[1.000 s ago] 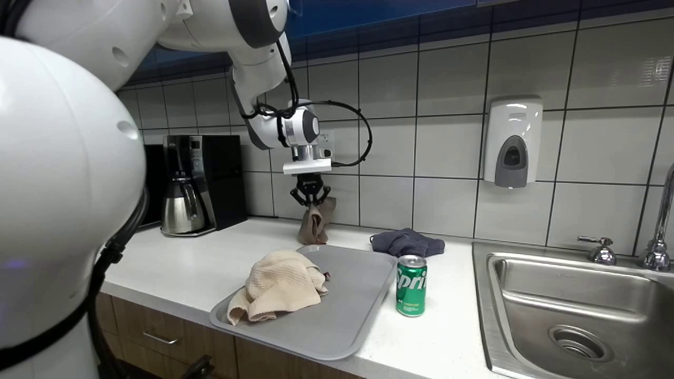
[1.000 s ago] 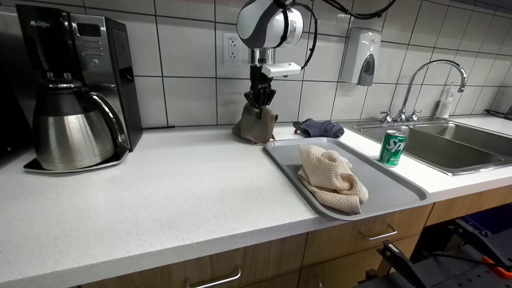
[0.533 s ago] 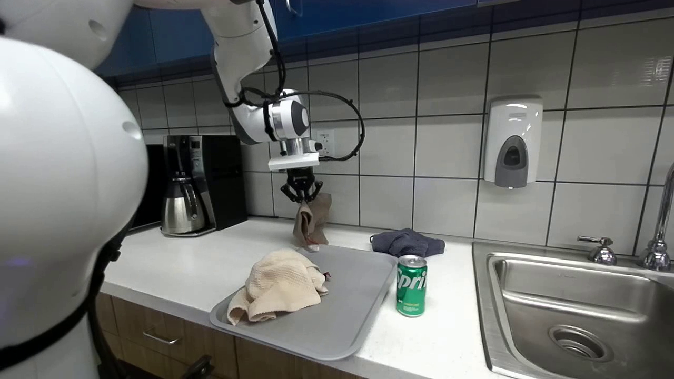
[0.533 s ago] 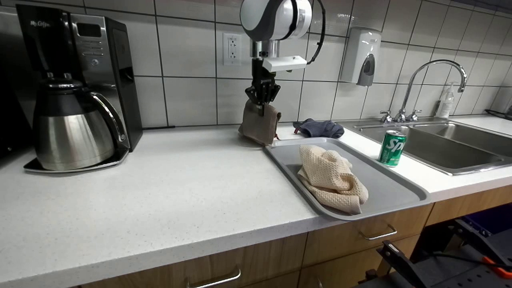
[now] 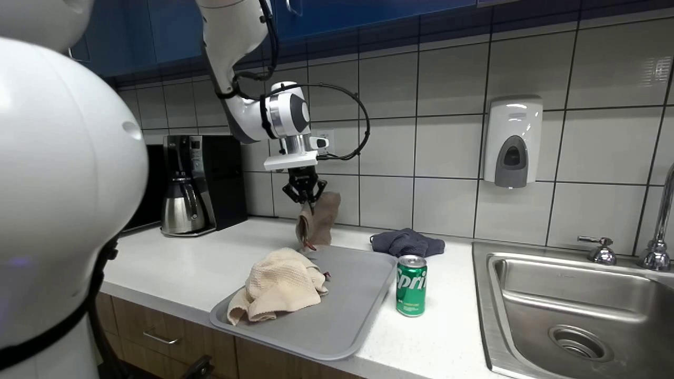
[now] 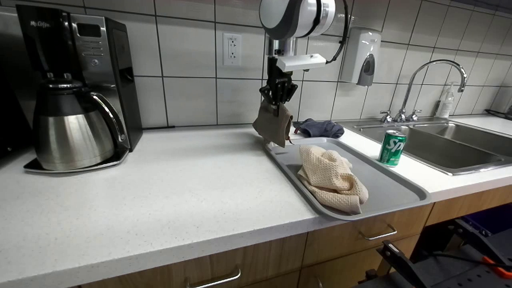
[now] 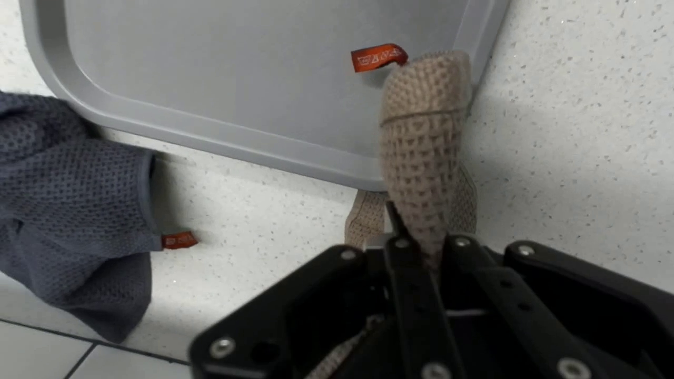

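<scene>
Standing at the far left on the table [image 6: 160,192], a black and steel coffee maker [image 6: 100,68] with a metal carafe [image 6: 76,136] was shown in an exterior view. To its right, an outlet [image 6: 232,49] was fixed to the tiled wall [image 6: 184,52]. Next, a brown cloth [image 6: 274,127] was grasped by the tool [image 6: 276,112], whose jaws were clenched on a fold near the cloth's upper edge. It was held hanging close over the back left corner of a grey tray [image 6: 384,186]; whether the tray was touched could not be told. In the wrist view, a red tag [image 7: 371,58] was seen at the end of the cloth. Further right, a dark blue cloth [image 6: 319,129] was bunched on the table behind the tray, and a beige cloth [image 6: 332,178] was laid crumpled on the tray. Above them, a white dispenser [image 6: 362,56] was mounted on the wall. Just beside the tray's right edge, a green can [image 6: 392,148] was stood upright on the table. At the far right, a steel sink [image 6: 448,154] was set into the table, with a curved faucet [image 6: 440,61] and a pump bottle [image 6: 447,102] placed behind it.
</scene>
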`<state>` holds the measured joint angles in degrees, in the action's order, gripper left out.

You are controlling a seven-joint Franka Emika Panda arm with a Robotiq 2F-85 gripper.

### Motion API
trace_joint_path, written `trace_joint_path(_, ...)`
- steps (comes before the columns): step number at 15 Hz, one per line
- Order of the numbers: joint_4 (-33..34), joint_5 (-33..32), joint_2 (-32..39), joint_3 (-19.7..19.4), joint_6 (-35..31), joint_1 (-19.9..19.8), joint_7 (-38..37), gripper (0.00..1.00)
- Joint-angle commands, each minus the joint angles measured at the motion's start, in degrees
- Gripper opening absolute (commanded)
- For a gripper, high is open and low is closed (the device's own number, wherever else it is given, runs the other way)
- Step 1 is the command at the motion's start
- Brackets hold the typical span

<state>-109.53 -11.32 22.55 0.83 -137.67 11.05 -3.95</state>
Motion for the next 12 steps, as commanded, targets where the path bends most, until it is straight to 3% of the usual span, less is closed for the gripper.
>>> trace_joint_path(1, -6.3, -2.6, -4.9, -1.3, -2.6, -0.5, -3.7, 0.02)
trace_joint_path(12, -11.0, -3.4, -7.9, -2.4, -2.6, -2.2, -4.3, 0.02)
